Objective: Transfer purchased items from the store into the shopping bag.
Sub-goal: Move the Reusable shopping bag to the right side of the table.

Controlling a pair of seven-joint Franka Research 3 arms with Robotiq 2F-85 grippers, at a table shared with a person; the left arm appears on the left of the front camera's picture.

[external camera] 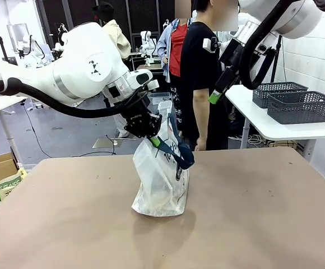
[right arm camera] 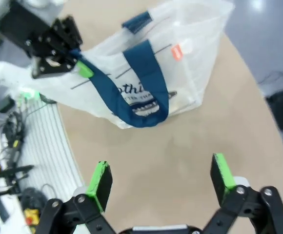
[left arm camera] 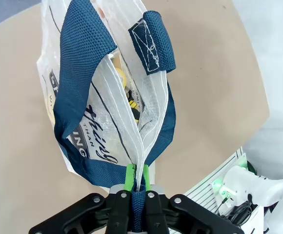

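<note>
The shopping bag (external camera: pixel 161 185), whitish translucent plastic with navy straps, stands on the brown table a little left of centre. My left gripper (external camera: pixel 154 140) is shut on its top rim where a navy strap joins it and holds it upright. In the left wrist view the shut gripper (left arm camera: pixel 136 178) pinches the bag (left arm camera: pixel 78 58) at that rim, and yellow and yellow-and-black purchased items (left arm camera: pixel 131 97) show inside the bag's mouth. My right gripper (external camera: pixel 216 95) hangs open high above the table's far side. From its wrist the right gripper (right arm camera: pixel 161 179) looks down on the bag (right arm camera: pixel 190 58), with nothing between its fingers.
Two dark grey lattice baskets (external camera: pixel 302 106) stand on a white side table (external camera: pixel 274 129) at the right; I cannot tell which one is the store. A person in a black shirt (external camera: pixel 199 73) stands just beyond the table's far edge. The brown tabletop (external camera: pixel 263 213) around the bag is bare.
</note>
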